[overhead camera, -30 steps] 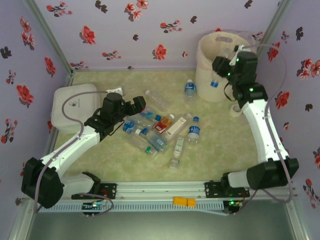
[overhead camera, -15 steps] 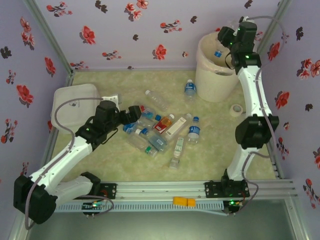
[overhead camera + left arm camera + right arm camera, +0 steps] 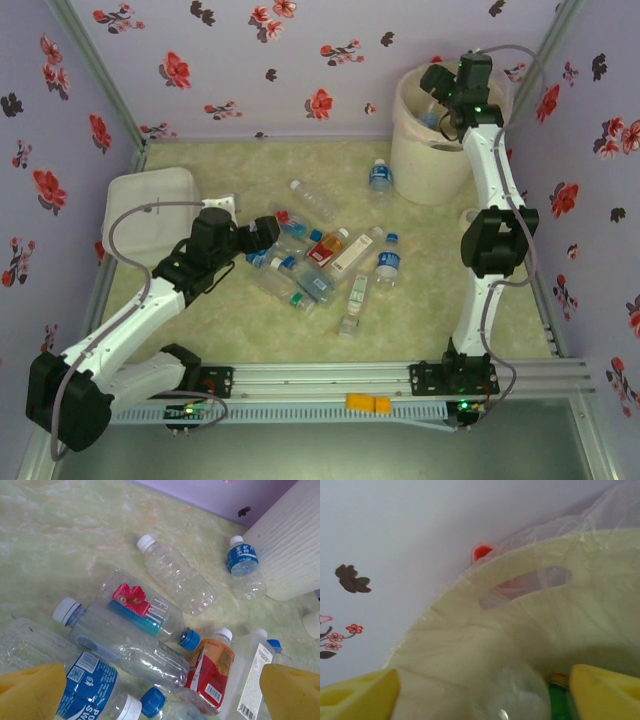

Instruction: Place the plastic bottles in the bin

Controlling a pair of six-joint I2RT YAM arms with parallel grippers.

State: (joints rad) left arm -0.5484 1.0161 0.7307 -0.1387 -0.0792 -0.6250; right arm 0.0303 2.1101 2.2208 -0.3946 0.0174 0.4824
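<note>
Top: right pincer (image 3: pixel 440 100) over bin (image 3: pixel 425 165) mouth. Left pincer (image 3: pixel 270 232) over plastic bottles (image 3: pixel 320 255) heaped on table (image 3: pixel 440 290).
Left wrist: left pincer spread, bottles beneath.
Right wrist: right pincer spread, bin's liner (image 3: pixel 600 515) ahead, green object (image 3: pixel 559 701) inside.

Green shape (image 3: pixel 559 702) inside the bin (image 3: pixel 530 625) (blurred, edge-cropped)

Soft even light, faint shadows, hazy right-wrist close-up.
</note>
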